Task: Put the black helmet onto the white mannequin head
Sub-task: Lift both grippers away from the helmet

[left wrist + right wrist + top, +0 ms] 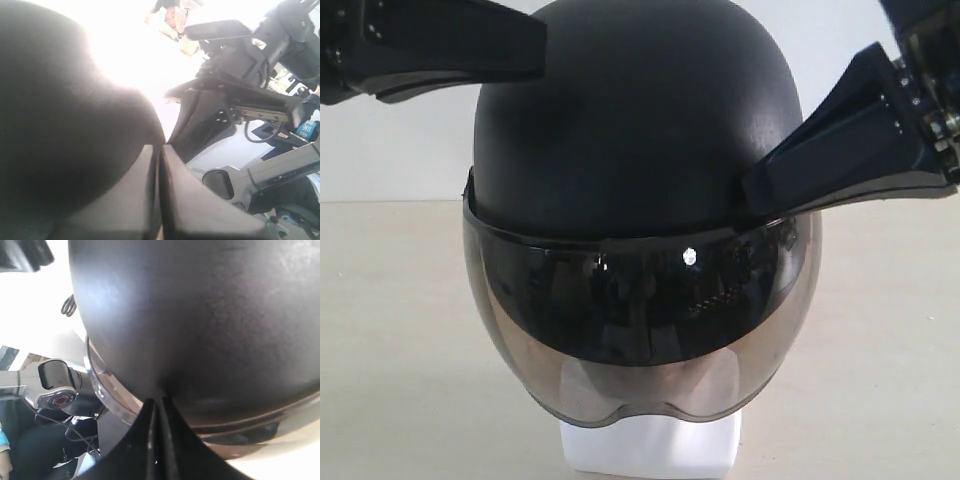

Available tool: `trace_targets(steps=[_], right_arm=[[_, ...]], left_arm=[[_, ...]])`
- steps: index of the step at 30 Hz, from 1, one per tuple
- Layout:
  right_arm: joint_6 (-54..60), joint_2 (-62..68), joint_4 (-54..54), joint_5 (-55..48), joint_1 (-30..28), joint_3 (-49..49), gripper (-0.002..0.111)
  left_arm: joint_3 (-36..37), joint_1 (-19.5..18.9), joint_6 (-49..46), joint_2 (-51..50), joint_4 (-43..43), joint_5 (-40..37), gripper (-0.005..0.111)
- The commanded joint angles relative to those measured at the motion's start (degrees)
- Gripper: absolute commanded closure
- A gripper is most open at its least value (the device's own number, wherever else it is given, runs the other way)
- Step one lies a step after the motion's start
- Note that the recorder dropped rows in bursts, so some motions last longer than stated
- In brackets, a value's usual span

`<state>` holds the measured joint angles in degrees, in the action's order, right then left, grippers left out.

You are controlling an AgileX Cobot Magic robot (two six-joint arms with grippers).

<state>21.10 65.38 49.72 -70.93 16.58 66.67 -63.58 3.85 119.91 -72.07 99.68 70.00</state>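
Smoky translucent visor [640, 330], nearest the exterior camera, hangs down over the face of the white mannequin head [650, 452]. Only the white neck base shows clearly, below the visor's lower edge. The base stands on the beige bench [390, 380].

Above the visor, the matte shell of the black helmet [620, 120] sits on the head, upright and facing the camera.

Left tool [160, 150]: fingers pressed together, nothing between them; tips against the helmet's upper side, on the left of the exterior view.

Right tool [160, 402]: fingers pressed together, nothing between them; tips against the shell just above the visor's rim, on the right of the exterior view.

Behind the helmet stands a plain white wall [400, 140].
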Motion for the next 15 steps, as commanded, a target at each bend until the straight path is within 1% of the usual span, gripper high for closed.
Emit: trace_targets(steps=[1,4,7,9,12,13,15], right_arm=[[1.14,-0.36,-0.44,0.97,0.08,0.34,0.108],[-1.25,-2.47,-3.14,0.97,-0.02,0.79,0.109],[-8.48,-6.91,-16.51,0.97,-0.02,5.74,0.109],[-12.86,-8.21,-23.06,0.97,-0.02,9.38,0.109],[-16.52,-8.10,-24.15,0.97,-0.02,15.69,0.109],[-16.52,-8.10,-22.67,0.97,-0.02,16.61,0.109],[-15.85,-8.10,-21.06,0.97,0.12,16.48,0.109]], left_arm=[[-1.11,0.23,0.46,3.72,-0.90,-0.03,0.102],[-1.11,0.23,0.46,7.87,0.27,-0.03,0.102],[0.20,0.02,0.46,14.83,0.27,-0.03,0.102],[0.20,0.02,0.46,18.00,0.27,-0.03,0.102],[0.20,0.02,0.46,20.84,0.27,-1.84,0.102],[0.20,0.02,0.46,20.96,0.27,-0.03,0.102],[1.19,0.02,0.46,20.96,0.27,-0.03,0.102]])
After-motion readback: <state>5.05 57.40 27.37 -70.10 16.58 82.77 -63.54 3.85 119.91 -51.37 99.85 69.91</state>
